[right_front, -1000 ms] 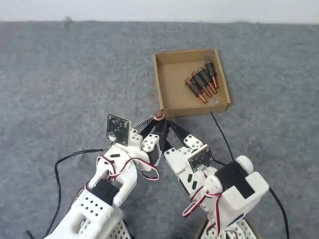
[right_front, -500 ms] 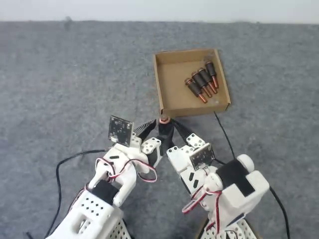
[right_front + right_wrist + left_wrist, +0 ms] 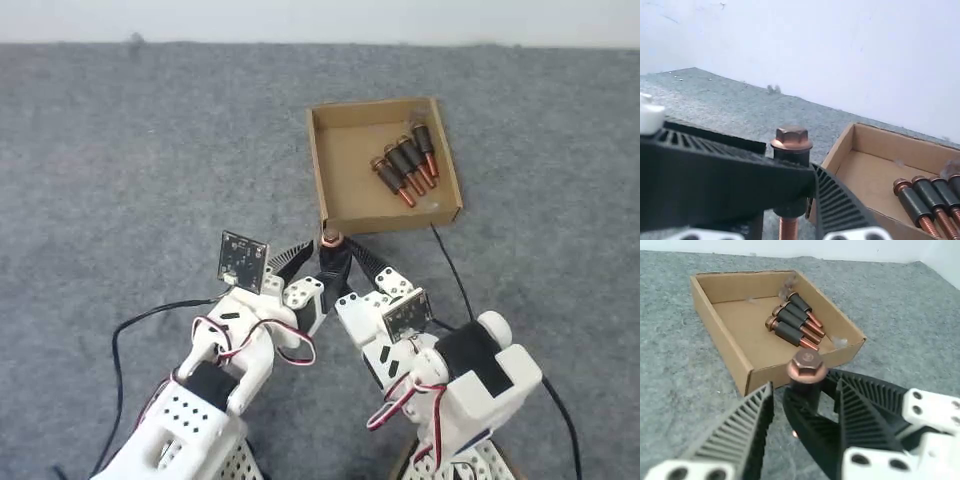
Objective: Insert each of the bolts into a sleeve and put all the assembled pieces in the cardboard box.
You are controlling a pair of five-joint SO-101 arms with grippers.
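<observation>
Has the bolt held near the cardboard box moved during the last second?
Yes, slightly: in the high view the bolt shifted toward the picture's right along the front wall of the box.

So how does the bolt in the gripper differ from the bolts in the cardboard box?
The held bolt stands upright, clamped in the right gripper outside the cardboard box; the four boxed bolts lie flat inside it. The held bolt's sleeve is mostly hidden by fingers; the boxed bolts' sleeves show fully. All are copper-coloured with dark sleeves.
</observation>
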